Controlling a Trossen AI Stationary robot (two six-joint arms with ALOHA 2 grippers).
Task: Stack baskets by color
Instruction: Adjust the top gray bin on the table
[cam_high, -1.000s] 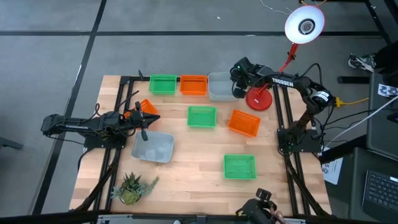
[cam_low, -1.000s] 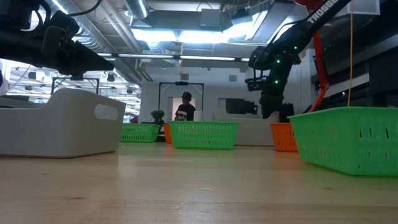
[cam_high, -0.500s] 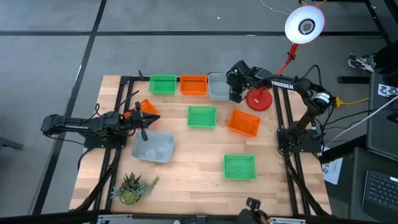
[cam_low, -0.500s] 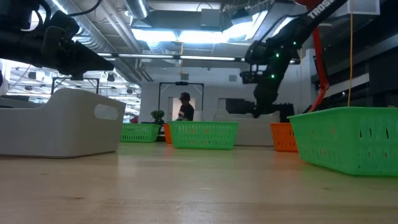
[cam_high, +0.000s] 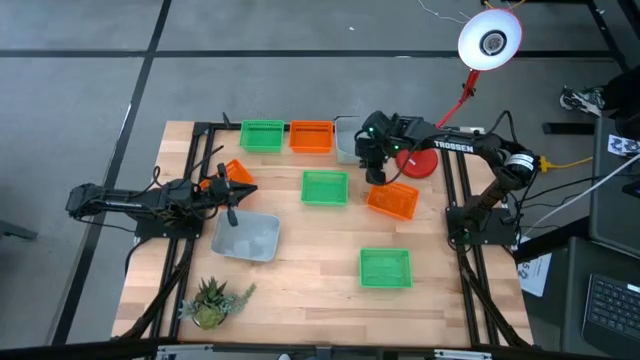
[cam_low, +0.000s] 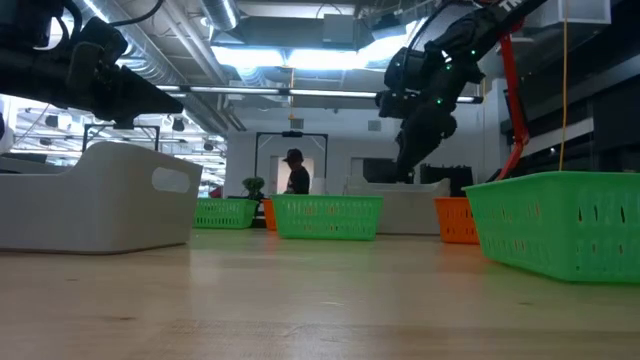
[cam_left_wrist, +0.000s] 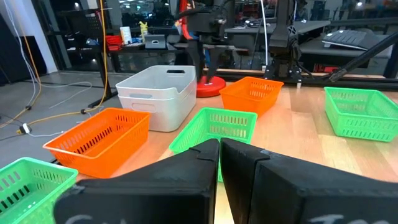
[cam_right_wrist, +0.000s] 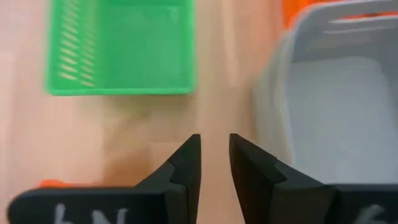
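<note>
Baskets stand on the wooden table: green (cam_high: 262, 135), orange (cam_high: 311, 136) and grey-white (cam_high: 347, 143) along the far edge, green (cam_high: 324, 187) and orange (cam_high: 392, 198) in the middle, green (cam_high: 385, 268) near the front, grey-white (cam_high: 246, 237) and orange (cam_high: 236, 173) on the left. My right gripper (cam_right_wrist: 214, 155) hangs open, tilted down, over bare wood between the far grey-white basket (cam_right_wrist: 336, 99) and the middle green one (cam_right_wrist: 118, 50). My left gripper (cam_left_wrist: 219, 149) is shut and level above the left baskets, holding nothing.
A red lamp base (cam_high: 420, 160) stands just right of my right gripper, with its white lamp head (cam_high: 490, 40) above. A small potted plant (cam_high: 212, 300) sits at the near left corner. Bare wood lies in the table's middle front.
My right gripper has swung from beside the red lamp base toward the table's left and near side, past the far grey-white basket, and has tipped further downward. Its finger gap looks unchanged. No basket has moved.
</note>
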